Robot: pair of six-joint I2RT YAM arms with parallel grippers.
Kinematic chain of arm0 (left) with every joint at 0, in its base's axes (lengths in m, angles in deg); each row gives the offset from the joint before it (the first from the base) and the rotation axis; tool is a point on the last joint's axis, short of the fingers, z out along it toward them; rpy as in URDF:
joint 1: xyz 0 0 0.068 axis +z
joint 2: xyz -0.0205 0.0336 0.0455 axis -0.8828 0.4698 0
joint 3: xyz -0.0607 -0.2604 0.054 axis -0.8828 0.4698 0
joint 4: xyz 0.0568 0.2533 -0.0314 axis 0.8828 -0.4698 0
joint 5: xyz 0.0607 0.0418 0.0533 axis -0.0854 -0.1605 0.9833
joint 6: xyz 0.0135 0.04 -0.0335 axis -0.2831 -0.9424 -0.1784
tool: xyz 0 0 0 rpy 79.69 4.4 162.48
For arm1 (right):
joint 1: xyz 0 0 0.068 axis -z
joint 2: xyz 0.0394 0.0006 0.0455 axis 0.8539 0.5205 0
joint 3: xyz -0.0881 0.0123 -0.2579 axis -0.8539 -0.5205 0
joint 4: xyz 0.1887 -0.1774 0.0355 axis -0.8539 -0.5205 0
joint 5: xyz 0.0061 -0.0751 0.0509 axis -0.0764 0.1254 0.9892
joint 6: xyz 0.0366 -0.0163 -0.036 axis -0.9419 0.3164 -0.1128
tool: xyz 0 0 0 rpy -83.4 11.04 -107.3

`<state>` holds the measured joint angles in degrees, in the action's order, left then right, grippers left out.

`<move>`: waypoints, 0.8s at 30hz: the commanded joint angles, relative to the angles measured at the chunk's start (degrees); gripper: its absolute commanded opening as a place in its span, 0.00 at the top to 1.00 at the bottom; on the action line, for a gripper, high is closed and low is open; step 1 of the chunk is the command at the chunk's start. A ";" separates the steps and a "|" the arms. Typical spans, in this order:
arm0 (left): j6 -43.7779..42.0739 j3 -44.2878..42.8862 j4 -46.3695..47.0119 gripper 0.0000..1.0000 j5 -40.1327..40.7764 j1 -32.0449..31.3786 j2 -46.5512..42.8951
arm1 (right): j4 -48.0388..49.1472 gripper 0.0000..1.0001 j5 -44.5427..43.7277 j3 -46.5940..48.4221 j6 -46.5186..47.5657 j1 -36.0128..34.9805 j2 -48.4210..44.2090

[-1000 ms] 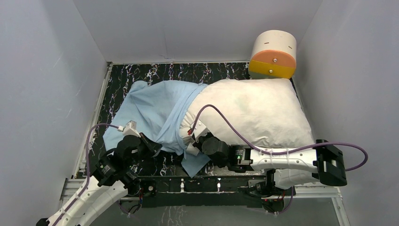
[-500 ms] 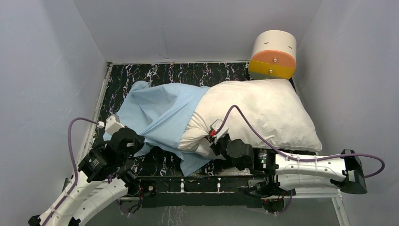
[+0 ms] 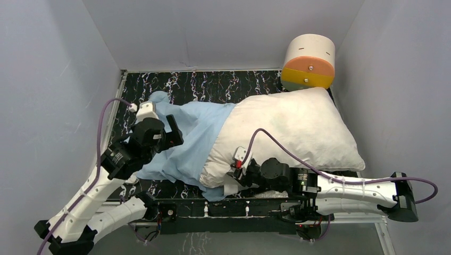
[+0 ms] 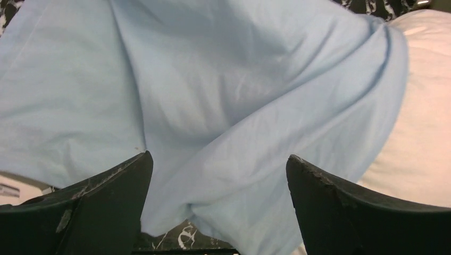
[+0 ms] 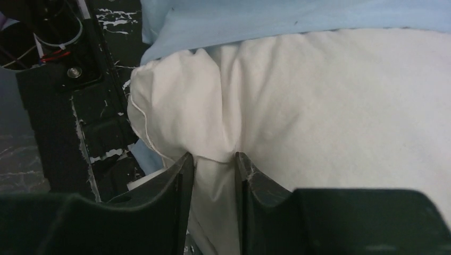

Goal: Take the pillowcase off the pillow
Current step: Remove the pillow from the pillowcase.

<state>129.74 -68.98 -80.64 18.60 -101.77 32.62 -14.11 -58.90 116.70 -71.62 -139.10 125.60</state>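
Observation:
The light blue pillowcase [image 3: 194,135] lies crumpled at centre left and still covers the left end of the white pillow [image 3: 298,125]. My left gripper [image 3: 169,138] hangs open above the pillowcase [image 4: 223,95], fingers wide apart with nothing between them. The pillow's edge [image 4: 420,106] shows at the right of the left wrist view. My right gripper [image 3: 234,172] is at the pillow's near left corner. In the right wrist view it [image 5: 214,156] is partly open around a fold of the pillow [image 5: 330,95]. The pillowcase hem [image 5: 266,16] runs just above that fold.
A round cream-and-orange drum [image 3: 309,61] stands at the back right, touching the pillow's far corner. The black marbled tabletop [image 3: 213,82] is walled by grey panels on three sides. The arms' base rail [image 5: 69,74] lies close to the pillow's near corner.
My left gripper let go of the pillowcase, opened wide and lifted away over the blue fabric. My right arm drew back toward the near edge with the pillow corner, and more white pillow shows.

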 commanded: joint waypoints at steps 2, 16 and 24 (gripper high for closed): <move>-11.73 -7.58 6.41 0.02 -6.49 0.28 10.21 | 1.82 0.51 1.28 8.44 -3.58 0.13 -2.53; -20.74 -11.32 18.60 0.02 -44.11 12.82 34.46 | -18.55 0.10 -24.55 20.03 -19.77 7.36 7.85; -23.98 -5.78 24.90 0.77 -61.83 17.63 35.95 | -25.21 0.36 -14.99 18.36 -36.05 16.84 21.16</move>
<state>107.95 -75.86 -58.58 -32.09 -85.90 68.64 -32.18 -76.40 135.21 -96.47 -123.50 142.10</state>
